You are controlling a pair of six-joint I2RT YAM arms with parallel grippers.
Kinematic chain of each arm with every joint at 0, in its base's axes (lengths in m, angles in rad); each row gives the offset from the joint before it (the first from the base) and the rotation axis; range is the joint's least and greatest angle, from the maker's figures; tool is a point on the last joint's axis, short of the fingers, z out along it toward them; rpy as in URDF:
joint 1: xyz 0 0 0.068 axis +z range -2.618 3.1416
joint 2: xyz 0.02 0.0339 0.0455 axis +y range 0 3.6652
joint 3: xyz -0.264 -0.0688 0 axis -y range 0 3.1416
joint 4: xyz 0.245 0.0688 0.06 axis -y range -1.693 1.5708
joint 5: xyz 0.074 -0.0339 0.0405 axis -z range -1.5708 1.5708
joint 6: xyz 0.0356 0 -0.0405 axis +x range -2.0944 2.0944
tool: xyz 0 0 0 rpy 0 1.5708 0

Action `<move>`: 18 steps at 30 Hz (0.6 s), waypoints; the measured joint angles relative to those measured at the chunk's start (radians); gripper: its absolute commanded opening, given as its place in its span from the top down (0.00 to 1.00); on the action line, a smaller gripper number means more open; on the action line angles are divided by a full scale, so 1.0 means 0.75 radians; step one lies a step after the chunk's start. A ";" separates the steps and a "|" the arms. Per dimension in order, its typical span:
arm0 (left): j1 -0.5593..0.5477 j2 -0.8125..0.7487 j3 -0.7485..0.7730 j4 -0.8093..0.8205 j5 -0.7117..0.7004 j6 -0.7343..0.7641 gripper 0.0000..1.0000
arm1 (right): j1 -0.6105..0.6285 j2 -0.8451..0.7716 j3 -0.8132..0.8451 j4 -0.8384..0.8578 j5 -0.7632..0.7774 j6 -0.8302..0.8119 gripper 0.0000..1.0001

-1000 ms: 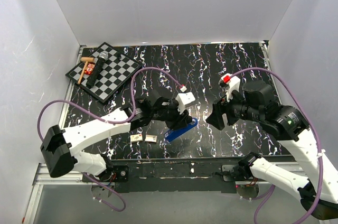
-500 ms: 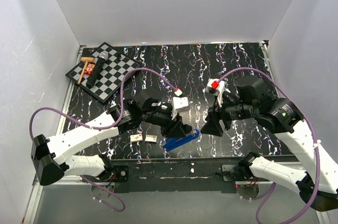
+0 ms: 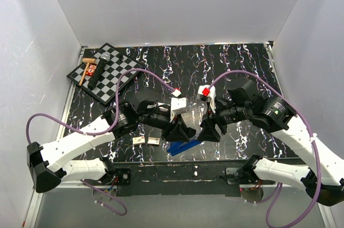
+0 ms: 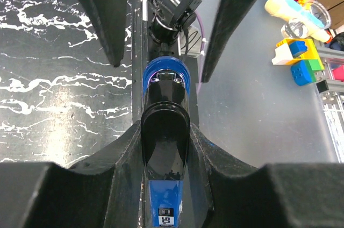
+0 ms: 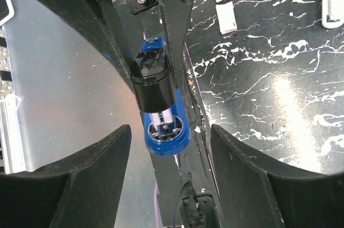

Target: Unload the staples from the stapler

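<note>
Near the front edge of the worktop (image 3: pixel 231 66), from above, one blue stapler (image 3: pixel 183 146) shows beneath two meeting grippers, the left gripper (image 3: pixel 180 130) and the right gripper (image 3: pixel 208 131). Two tan blocks (image 3: pixel 146 140) sit just left of it, and one chequered board (image 3: pixel 115 75) is at the far left.

Left wrist: the left fingers (image 4: pixel 107 185) clamp both sides of the stapler (image 4: pixel 164 147).

Right wrist: the right fingers (image 5: pixel 70 185) stand wide, with the stapler (image 5: pixel 167 136) between them and clear of both. Two tan blocks (image 5: pixel 227 17) lie beyond.

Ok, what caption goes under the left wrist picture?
Left gripper clamps the blue stapler; the right gripper, jaws open, flanks its far end.
</note>
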 measured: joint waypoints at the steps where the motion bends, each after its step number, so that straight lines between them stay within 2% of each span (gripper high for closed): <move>1: 0.000 -0.006 -0.001 0.013 0.009 -0.005 1.00 | 0.005 0.005 0.000 0.005 -0.001 -0.001 0.33; 12: 0.000 -0.034 -0.005 0.076 0.077 -0.049 1.00 | 0.088 0.031 -0.002 0.067 -0.014 -0.003 0.40; 14: 0.000 -0.035 -0.007 0.086 0.083 -0.055 1.00 | 0.103 0.030 -0.007 0.082 -0.013 -0.003 0.44; 18: 0.000 -0.042 -0.014 0.095 0.083 -0.068 1.00 | 0.130 0.024 -0.019 0.102 -0.009 -0.002 0.62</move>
